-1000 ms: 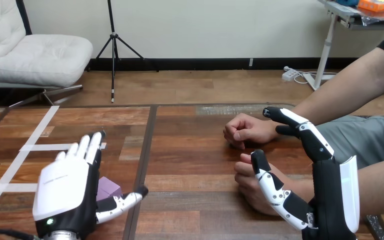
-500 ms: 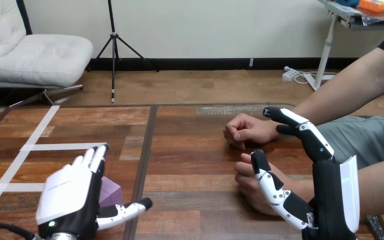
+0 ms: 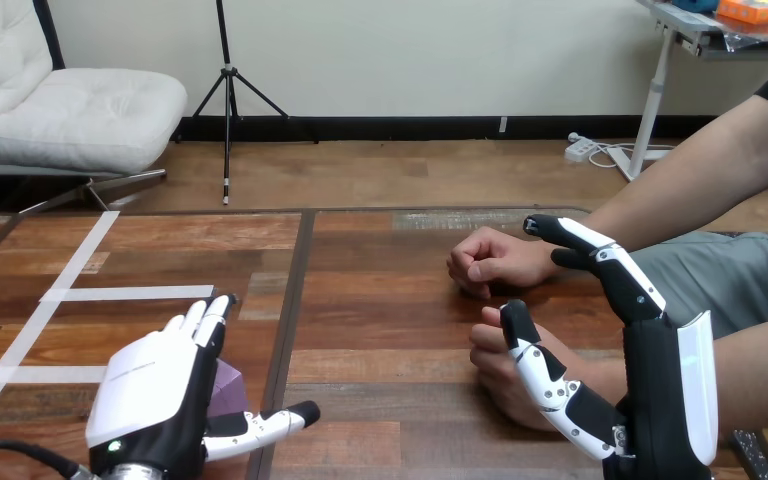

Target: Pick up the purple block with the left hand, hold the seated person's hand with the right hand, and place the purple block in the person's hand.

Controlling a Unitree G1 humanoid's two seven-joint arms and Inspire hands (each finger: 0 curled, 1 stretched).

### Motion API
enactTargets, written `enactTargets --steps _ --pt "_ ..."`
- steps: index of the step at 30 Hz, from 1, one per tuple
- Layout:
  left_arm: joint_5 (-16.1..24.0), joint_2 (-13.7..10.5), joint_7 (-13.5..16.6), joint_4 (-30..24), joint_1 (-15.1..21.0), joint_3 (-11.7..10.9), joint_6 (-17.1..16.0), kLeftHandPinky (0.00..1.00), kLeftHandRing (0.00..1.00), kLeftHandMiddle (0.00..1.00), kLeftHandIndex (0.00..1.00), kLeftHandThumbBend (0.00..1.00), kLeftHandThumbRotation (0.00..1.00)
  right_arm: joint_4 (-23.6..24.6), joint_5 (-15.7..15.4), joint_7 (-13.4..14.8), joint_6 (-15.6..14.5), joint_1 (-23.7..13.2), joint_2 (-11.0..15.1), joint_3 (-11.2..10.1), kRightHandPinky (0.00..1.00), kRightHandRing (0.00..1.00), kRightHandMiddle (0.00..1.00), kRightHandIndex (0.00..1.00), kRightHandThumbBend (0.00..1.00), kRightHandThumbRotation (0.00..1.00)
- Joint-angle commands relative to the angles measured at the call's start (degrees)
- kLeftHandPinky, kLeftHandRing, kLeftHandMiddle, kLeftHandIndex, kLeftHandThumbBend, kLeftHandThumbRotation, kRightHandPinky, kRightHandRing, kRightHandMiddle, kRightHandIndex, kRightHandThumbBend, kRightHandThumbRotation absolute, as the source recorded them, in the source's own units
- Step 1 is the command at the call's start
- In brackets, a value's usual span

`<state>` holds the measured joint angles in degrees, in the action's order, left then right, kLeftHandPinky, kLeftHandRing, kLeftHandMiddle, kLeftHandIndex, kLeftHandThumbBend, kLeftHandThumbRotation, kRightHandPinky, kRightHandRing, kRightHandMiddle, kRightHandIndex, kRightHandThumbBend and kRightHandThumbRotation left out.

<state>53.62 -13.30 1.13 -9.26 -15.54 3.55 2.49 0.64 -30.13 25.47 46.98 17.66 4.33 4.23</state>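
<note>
The purple block lies on the wooden table near the front left, mostly hidden behind my left hand. That hand is open, fingers straight over the block and thumb stretched out to the right of it. My right hand stands open at the right, its back towards the right. Its thumb lies over the person's nearer hand, which rests on the table; I cannot tell if they touch. Its bent fingers reach past the wrist of the person's farther hand, a loose fist.
White tape lines cross the table's left part. A dark seam runs from front to back just right of the block. The person's forearms come in from the right edge.
My left hand has come lower and a little to the right, over the purple block, hiding more of it. My right hand and the person's hands have stayed put.
</note>
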Motion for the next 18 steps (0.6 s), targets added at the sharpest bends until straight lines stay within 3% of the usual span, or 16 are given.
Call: enactTargets --steps 1,18 --pt "-0.3 -1.6 0.6 0.1 3.9 1.0 0.5 0.97 0.96 0.97 0.95 0.99 0.65 1.1 0.3 0.1 0.4 -2.6 -0.2 -0.9 0.71 0.77 0.77 0.73 0.38 0.29" --pt "-0.7 -2.2 2.8 1.5 4.5 1.9 0.6 1.00 0.97 0.99 0.97 0.96 0.65 0.7 0.2 0.2 0.8 -2.9 0.1 -1.4 0.71 0.77 0.77 0.73 0.36 0.27"
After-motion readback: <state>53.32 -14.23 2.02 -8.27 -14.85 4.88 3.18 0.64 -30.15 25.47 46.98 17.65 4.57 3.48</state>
